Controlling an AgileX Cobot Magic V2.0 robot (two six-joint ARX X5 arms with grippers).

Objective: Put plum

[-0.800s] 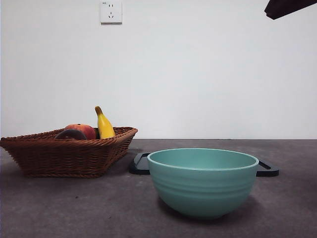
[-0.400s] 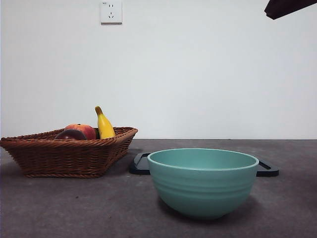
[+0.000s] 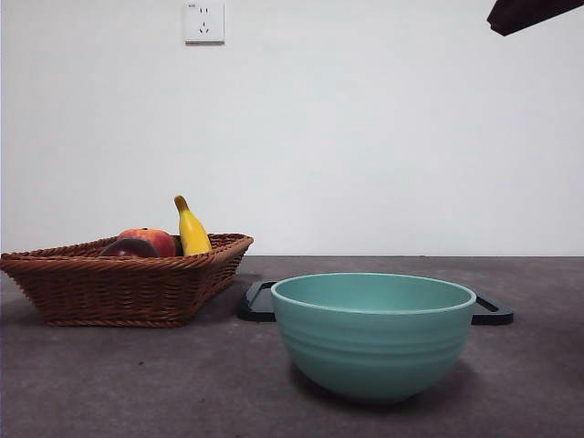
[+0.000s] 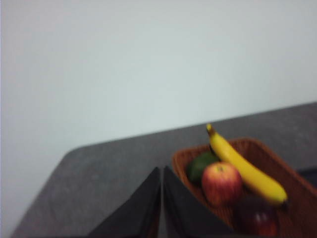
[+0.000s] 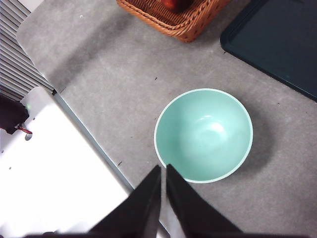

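A teal bowl stands empty at the front of the grey table, nearest the low camera, with a dark flat tray lying just behind it. To one side, and further back, sits a wicker basket holding the fruit. The plum lies in the basket, only its dark maroon top clearing the rim, touching or nearly touching a red-orange apple; a yellow banana leans up beyond them. A wall socket is mounted on the white wall at the back.

The left gripper hangs above the table beside the basket, its two black jaws pressed together and holding nothing. Its wrist camera, somewhat blurred, shows the plum at the basket's near corner, the apple beside it, a green fruit behind, and the banana stretched along the far side. The right gripper waits high over the bowl, jaws likewise together and empty; the black tip at the top corner of the front view is probably this arm.

The plum looks smooth and glossy, so it is likely light but slippery, and firm enough for a modest squeeze. A grip across its widest part from above seems soundest, with the jaws opened wide first, since the apple crowds one side and the basket wall another.
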